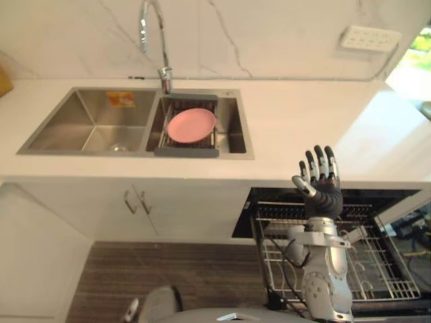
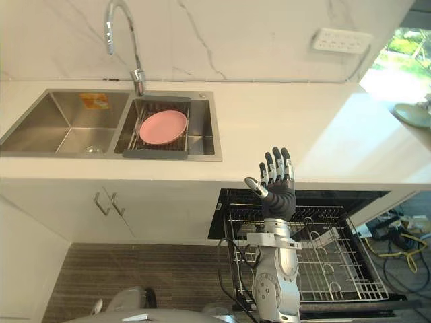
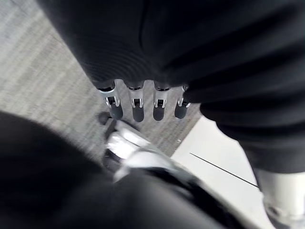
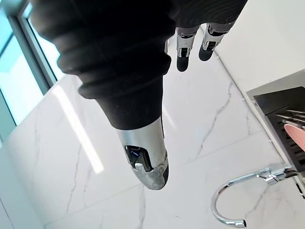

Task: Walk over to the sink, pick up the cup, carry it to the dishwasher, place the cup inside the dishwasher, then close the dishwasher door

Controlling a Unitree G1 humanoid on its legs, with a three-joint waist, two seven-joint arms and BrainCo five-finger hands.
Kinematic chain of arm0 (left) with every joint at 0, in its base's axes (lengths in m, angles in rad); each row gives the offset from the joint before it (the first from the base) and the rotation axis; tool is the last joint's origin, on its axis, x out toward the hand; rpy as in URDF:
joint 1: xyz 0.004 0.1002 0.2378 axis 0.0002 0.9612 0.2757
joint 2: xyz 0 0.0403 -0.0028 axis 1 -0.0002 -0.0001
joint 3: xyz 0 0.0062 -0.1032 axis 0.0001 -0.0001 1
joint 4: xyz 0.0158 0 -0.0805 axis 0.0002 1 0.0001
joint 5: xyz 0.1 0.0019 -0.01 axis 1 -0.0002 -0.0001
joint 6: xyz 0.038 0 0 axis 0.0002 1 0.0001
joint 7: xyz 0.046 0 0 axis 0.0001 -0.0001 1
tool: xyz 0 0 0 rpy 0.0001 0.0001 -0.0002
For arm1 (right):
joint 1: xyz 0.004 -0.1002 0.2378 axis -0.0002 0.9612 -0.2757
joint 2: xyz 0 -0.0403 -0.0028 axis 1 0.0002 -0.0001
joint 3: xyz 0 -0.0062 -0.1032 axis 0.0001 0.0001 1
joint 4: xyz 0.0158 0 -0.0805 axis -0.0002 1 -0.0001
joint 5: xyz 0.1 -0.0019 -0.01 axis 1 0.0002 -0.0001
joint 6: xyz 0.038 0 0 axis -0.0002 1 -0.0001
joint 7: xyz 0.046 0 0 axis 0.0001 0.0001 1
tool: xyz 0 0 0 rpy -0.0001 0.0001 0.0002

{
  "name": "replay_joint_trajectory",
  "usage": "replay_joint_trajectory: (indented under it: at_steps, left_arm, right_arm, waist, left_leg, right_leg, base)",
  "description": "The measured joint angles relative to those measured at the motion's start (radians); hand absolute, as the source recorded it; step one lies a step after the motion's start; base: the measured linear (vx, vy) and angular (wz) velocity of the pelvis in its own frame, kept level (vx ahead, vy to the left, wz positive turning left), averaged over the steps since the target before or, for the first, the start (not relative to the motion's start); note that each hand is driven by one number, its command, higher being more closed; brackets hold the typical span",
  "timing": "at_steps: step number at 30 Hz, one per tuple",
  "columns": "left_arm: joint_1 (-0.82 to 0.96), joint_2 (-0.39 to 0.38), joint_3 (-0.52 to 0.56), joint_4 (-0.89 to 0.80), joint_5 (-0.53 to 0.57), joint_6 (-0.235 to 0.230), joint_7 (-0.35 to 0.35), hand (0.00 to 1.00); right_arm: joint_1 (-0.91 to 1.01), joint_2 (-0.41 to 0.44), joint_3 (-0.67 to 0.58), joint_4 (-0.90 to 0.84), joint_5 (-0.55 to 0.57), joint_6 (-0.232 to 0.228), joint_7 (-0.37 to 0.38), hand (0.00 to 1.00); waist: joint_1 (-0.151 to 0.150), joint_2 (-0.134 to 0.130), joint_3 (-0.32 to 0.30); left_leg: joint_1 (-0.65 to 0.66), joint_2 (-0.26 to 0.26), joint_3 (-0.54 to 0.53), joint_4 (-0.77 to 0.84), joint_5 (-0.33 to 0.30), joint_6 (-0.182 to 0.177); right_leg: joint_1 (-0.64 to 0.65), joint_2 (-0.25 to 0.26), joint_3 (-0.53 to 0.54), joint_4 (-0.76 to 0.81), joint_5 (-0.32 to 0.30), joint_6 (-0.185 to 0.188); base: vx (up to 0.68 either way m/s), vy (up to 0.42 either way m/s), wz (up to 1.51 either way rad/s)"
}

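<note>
Now, empty right hand splayed over open dishwasher at 5 o'clock, wire rack out, left hand relaxed, empty.

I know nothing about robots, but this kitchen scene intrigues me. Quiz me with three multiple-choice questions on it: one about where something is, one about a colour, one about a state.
1. Where does the plate lie?
A. in the robot's hand
B. on the floor
C. on the drying rack in the right basin of the sink

2. What colour is it?
A. pink
B. blue
C. green

3. How is the dishwasher?
A. shut
B. open, wire rack pulled out
C. open and full of dishes

Answers: 1 C, it rests on the drying rack just in front of the tap; 2 A, its face is plainly pink; 3 B, the wire rack sticks out below the raised right hand.
</note>
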Motion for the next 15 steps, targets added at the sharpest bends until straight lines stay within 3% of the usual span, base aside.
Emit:
replay_joint_trajectory:
  at_steps: [2,4,7,8,10,11,12,13,15]
  left_arm:
    - [0.013,-0.016,-0.004,0.044,-0.003,-0.002,-0.007,0.0]
    - [0.014,0.008,-0.003,0.048,-0.003,-0.006,-0.021,0.0]
    - [-0.003,0.037,-0.002,0.045,0.006,0.001,-0.034,0.0]
    - [-0.014,0.047,0.002,0.049,0.007,0.005,-0.03,0.0]
    - [-0.024,0.051,0.004,0.049,0.005,0.008,-0.024,0.0]
    - [-0.022,0.051,0.0,0.049,-0.005,0.016,-0.018,0.0]
    - [-0.018,0.054,-0.001,0.049,-0.014,0.028,-0.013,0.0]
    - [-0.019,0.058,-0.001,0.049,-0.015,0.032,-0.01,0.0]
    - [-0.025,0.075,0.001,0.048,-0.024,0.04,-0.003,0.0]
  right_arm:
    - [0.006,0.006,0.0,0.001,0.0,-0.001,0.0,0.0]
    - [0.008,0.02,0.0,0.001,0.0,-0.001,0.0,0.0]
    - [0.01,0.025,0.003,0.001,0.002,0.0,-0.001,0.0]
    - [0.007,0.023,-0.001,-0.001,0.002,-0.001,-0.002,0.0]
    - [-0.002,0.024,0.003,-0.001,-0.001,-0.001,-0.005,0.0]
    - [-0.009,0.026,0.005,0.002,-0.007,-0.001,-0.006,0.0]
    - [-0.011,0.025,0.004,0.01,-0.023,-0.001,-0.005,0.0]
    - [-0.013,0.025,0.004,0.018,-0.029,-0.001,-0.005,0.0]
    - [-0.018,0.024,0.023,0.036,-0.04,-0.001,-0.002,0.0]
  waist:
    - [-0.001,-0.013,-0.012]
    - [-0.015,-0.031,-0.022]
    - [-0.013,-0.039,-0.066]
    - [-0.013,-0.043,-0.077]
    - [-0.007,-0.048,-0.077]
    - [-0.007,-0.05,-0.071]
    - [-0.014,-0.038,-0.063]
    - [-0.015,-0.039,-0.064]
    - [-0.027,-0.041,-0.068]
  left_leg:
    - [0.026,-0.032,0.036,-0.001,-0.007,0.017]
    - [0.024,-0.049,0.06,0.053,-0.057,0.056]
    - [0.029,-0.062,0.077,0.043,-0.08,0.07]
    - [0.056,-0.072,0.086,0.014,-0.084,0.083]
    - [0.119,-0.08,0.114,-0.055,-0.07,0.098]
    - [0.177,-0.091,0.127,-0.108,-0.058,0.111]
    - [0.228,-0.095,0.131,-0.15,-0.055,0.117]
    - [0.247,-0.094,0.132,-0.163,-0.055,0.118]
    - [0.268,-0.075,0.14,-0.192,-0.055,0.103]
  right_leg:
    - [0.001,-0.036,0.04,0.005,-0.009,0.006]
    - [-0.005,-0.054,0.058,0.054,-0.013,0.018]
    - [-0.027,-0.063,0.061,0.101,-0.003,0.018]
    - [-0.067,-0.06,0.06,0.185,0.002,0.025]
    - [-0.171,-0.059,0.036,0.394,0.022,0.082]
    - [-0.232,-0.072,-0.009,0.531,0.063,0.087]
    - [-0.265,-0.08,-0.05,0.628,0.07,0.058]
    - [-0.277,-0.077,-0.069,0.647,0.048,0.052]
    - [-0.346,-0.049,-0.178,0.574,-0.023,0.011]
  base:
    - [0.22,0.188,-0.71]
    - [0.21,0.127,-0.24]
    - [0.21,0.101,-0.17]
    - [0.2,0.061,-0.25]
    - [0.19,0.026,-0.36]
    - [0.25,0.026,-0.3]
    - [0.22,0.027,-0.24]
    - [0.24,0.022,-0.11]
    - [0.18,-0.037,0.04]
